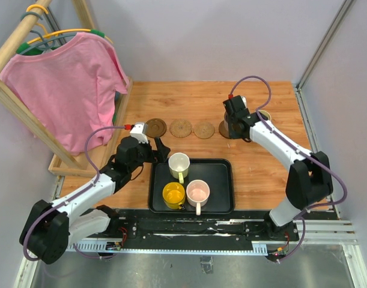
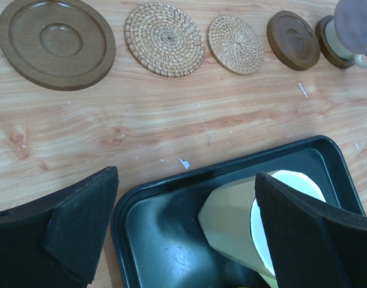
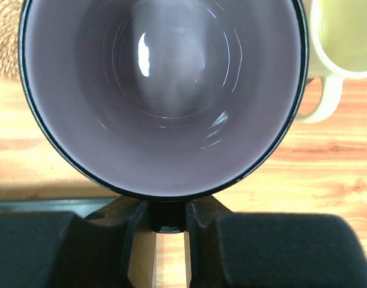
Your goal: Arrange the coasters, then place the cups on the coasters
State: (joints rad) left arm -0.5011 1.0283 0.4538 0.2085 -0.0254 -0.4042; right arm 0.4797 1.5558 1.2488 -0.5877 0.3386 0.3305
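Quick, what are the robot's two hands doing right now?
Left gripper: open, holding nothing.
Right gripper: shut on the purple cup.

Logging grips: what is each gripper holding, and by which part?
Right gripper: purple cup, pinched at what looks like its handle. Left gripper: open, nothing held.

Top view: high, behind the arm bases (bases at 6 o'clock), looking down and forward over the whole desk (image 1: 261,174).
Left wrist: low and near, facing 12 o'clock across a tray (image 2: 165,240) corner to the coaster row (image 2: 165,39); top view shares both.
Right wrist: very near, straight down into the purple cup (image 3: 165,90), which fills the frame.
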